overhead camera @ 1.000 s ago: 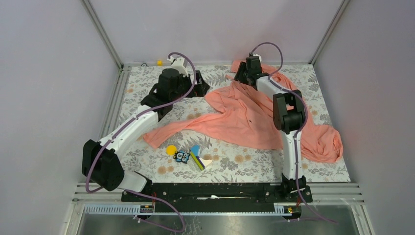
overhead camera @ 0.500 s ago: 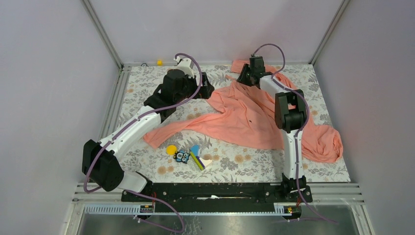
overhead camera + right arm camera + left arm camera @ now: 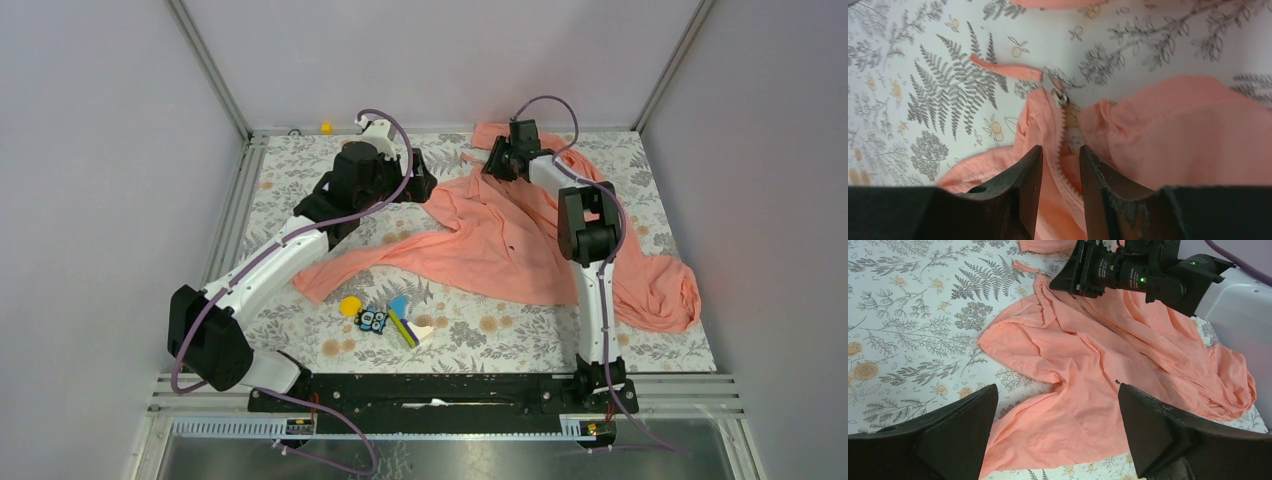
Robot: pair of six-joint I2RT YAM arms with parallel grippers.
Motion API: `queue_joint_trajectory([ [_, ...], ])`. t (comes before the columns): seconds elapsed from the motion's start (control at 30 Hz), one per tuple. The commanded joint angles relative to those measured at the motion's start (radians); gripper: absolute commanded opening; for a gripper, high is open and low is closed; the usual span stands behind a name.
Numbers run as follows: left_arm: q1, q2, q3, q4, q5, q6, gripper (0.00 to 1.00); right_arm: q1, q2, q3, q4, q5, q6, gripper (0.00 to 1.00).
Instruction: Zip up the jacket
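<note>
The salmon-pink jacket [image 3: 500,240] lies crumpled across the middle and right of the floral table, one sleeve trailing left. My right gripper [image 3: 497,160] is low over its far corner. In the right wrist view the gripper [image 3: 1060,150] has its fingers a narrow gap apart, straddling the zipper teeth [image 3: 1064,165]; the metal slider [image 3: 1058,94] and a pink pull strip [image 3: 1005,68] lie just beyond the tips. My left gripper [image 3: 418,183] hovers wide open at the jacket's left edge, with the jacket [image 3: 1073,355] below its fingers [image 3: 963,425] and nothing between them.
Small colourful toy pieces [image 3: 385,318] and a yellow disc [image 3: 349,306] lie near the front, below the sleeve. A small yellow object [image 3: 325,127] sits at the back rail. Walls close in the table on three sides.
My left gripper has stayed at the jacket's left edge. My right gripper has come down a little, over the zipper end.
</note>
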Motion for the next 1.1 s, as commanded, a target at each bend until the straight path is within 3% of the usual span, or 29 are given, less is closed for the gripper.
queue_joint_trajectory([
  [0.0, -0.004, -0.018, 0.048, 0.031, -0.015, 0.012, 0.99, -0.015, 0.044, 0.102, -0.031, -0.078, -0.019, 0.39],
  [0.13, -0.004, -0.014, 0.05, 0.029, -0.014, 0.012, 0.99, -0.023, 0.059, 0.123, -0.032, -0.118, -0.019, 0.31],
  [0.37, 0.0, -0.011, 0.031, 0.061, -0.039, -0.023, 0.99, -0.029, 0.051, 0.156, 0.015, -0.227, -0.04, 0.01],
  [0.5, 0.003, 0.0, 0.017, 0.134, -0.058, -0.134, 0.99, -0.03, 0.011, 0.105, 0.085, -0.297, -0.05, 0.0],
  [0.63, 0.011, -0.005, -0.112, 0.408, -0.1, -0.278, 0.99, -0.029, -0.071, -0.018, 0.225, -0.434, -0.065, 0.0],
  [0.77, 0.072, 0.109, -0.164, 0.643, -0.076, -0.397, 0.99, -0.03, -0.18, -0.148, 0.315, -0.546, -0.142, 0.0],
  [0.93, 0.197, 0.296, -0.19, 0.953, 0.101, -0.507, 0.95, -0.025, -0.24, -0.194, 0.266, -0.69, -0.272, 0.0],
  [1.07, 0.277, 0.413, -0.176, 1.114, 0.355, -0.498, 0.93, -0.01, -0.273, -0.273, 0.306, -0.786, -0.295, 0.0],
])
